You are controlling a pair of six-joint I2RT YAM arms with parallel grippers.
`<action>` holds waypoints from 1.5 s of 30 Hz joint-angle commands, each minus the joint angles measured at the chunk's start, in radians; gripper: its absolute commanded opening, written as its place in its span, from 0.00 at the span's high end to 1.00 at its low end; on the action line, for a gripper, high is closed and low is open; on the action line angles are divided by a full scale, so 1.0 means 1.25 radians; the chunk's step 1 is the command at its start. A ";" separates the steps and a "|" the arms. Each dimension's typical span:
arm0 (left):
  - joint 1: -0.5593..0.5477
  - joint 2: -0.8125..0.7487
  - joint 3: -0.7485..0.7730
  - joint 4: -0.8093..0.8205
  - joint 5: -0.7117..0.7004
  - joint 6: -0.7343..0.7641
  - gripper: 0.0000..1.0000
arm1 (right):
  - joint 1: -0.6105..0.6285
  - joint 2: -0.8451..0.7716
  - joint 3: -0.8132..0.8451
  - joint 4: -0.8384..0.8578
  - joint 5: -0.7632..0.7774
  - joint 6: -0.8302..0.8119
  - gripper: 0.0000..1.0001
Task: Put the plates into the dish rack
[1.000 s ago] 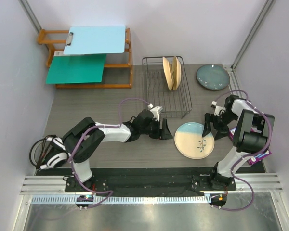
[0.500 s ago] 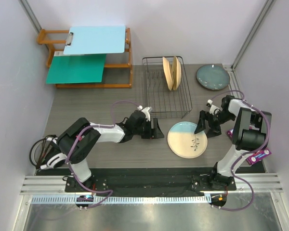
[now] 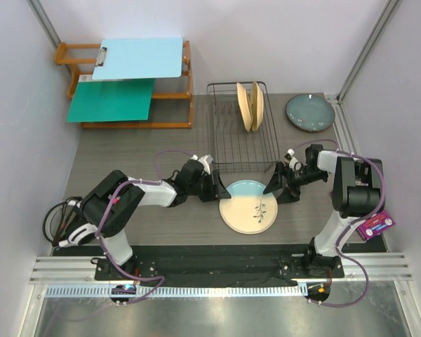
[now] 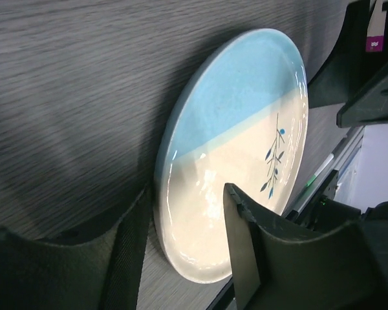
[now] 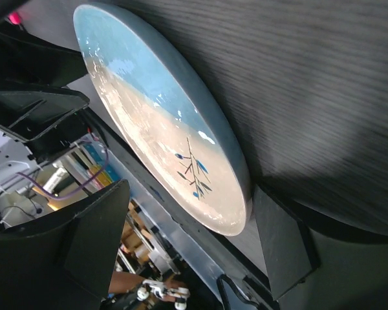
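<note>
Mid-pickup on the cream plate (image 3: 248, 206) with the blue band, flat on the bench (image 3: 126, 158) just at 6 o'clock of the dish rack (image 3: 228, 144). Flanked by both arms: left claw (image 3: 214, 188) at the plate's 9 o'clock rim, right claw (image 3: 277, 186) at its 2 o'clock rim. From the left wrist, fingers (image 4: 246, 258) set astride the rim, one outside the edge and one over the glazed face. Pinched or merely straddled, cannot tell. From the right wrist, fingers (image 5: 90, 239) released and spread wide either side of the rim, gripping nothing, pushing the plate toward the left claw. Two tan plates (image 3: 250, 107) already upright at the rack's 1 o'clock corner; dark teal plate (image 3: 310, 112) on the bench at 2 o'clock of the rack, not yet loaded. About halfway, by that count. Next, most likely: clench the left claw firmly on the rim, tip the plate onto its edge, lift, carry toward 12 o'clock and lower between free prongs at 9 o'clock of the tan pair — calling for a sure pinch on slick glaze and a right claw ready to close on the rim.
</note>
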 commanded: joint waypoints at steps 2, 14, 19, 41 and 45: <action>0.055 -0.002 -0.038 -0.056 0.095 -0.041 0.55 | 0.008 -0.043 -0.128 0.131 -0.027 0.116 0.18; 0.061 0.039 -0.078 -0.028 0.139 -0.104 0.94 | 0.060 -0.086 -0.266 0.348 -0.022 0.318 0.24; 0.061 0.035 -0.092 -0.018 0.124 -0.119 1.00 | 0.101 -0.134 -0.339 0.511 -0.027 0.448 0.31; 0.087 0.064 -0.046 -0.091 0.077 -0.051 0.91 | 0.098 -0.290 -0.246 0.296 -0.012 0.333 0.99; 0.118 0.036 -0.027 -0.143 0.058 0.024 0.63 | 0.099 -0.365 -0.172 0.163 -0.007 0.186 0.99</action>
